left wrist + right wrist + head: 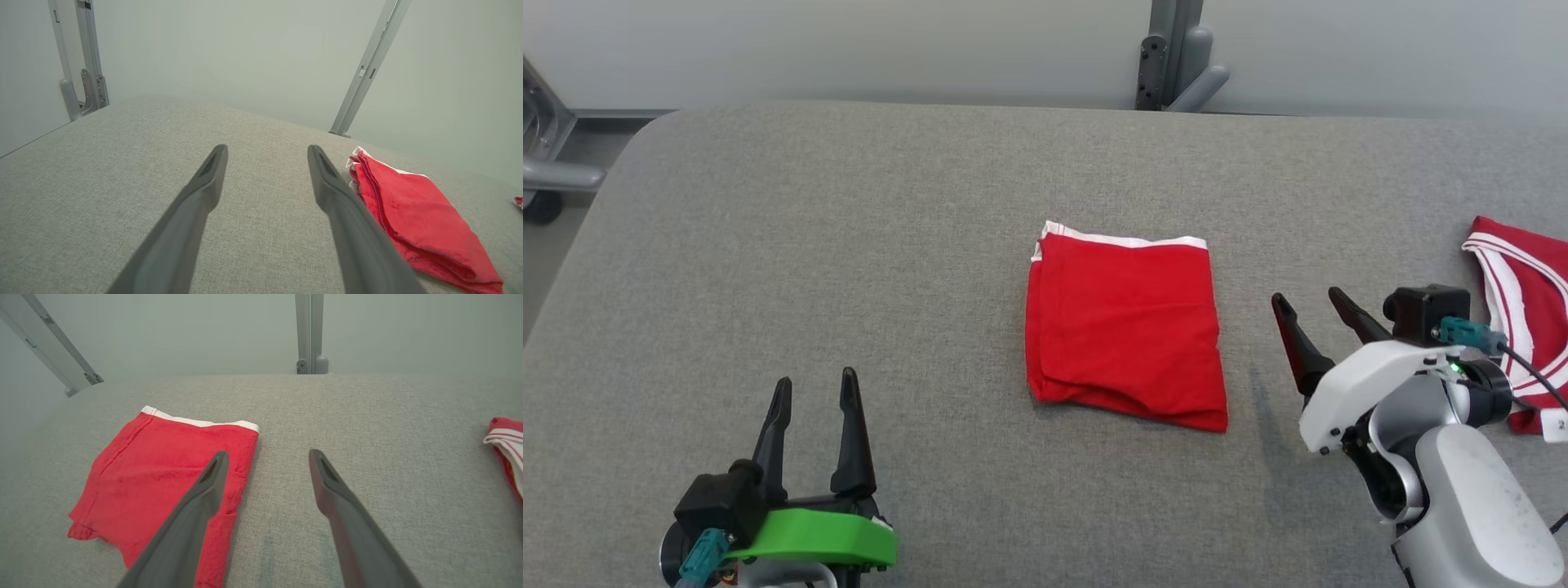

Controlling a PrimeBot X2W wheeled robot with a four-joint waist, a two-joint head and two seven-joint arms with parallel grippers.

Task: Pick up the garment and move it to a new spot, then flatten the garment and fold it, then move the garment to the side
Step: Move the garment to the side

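- The garment (pixel 1125 327), a red piece folded into a rough rectangle with a white band along its far edge, is lying flat near the middle of the grey fabric-covered table (pixel 849 245), well in from every edge that shows.
- The table's far edge is running straight across the head view, and its far left corner is curving round. A grey metal post (pixel 1172 53) is standing just behind the far edge, and a metal frame (pixel 547 147) is sitting off the left corner.
- A broad stretch of grey surface is lying open to the left of the garment and beyond it, up to the far edge.
- The left gripper (pixel 817 376) is hovering at the near left, well apart from the garment, its two dark fingers spread wide and holding nothing.
- The right gripper (pixel 1307 295) is hanging near the garment's right edge without touching it, its jaws likewise spread wide and empty.
- A second red garment (pixel 1523 327) with white stripes is lying at the right edge of the head view, just past the right wrist, narrowing the free strip on that side.
- A small white tag (pixel 1556 425) is showing at the striped piece's near end. It is carrying a dark mark too small to read.
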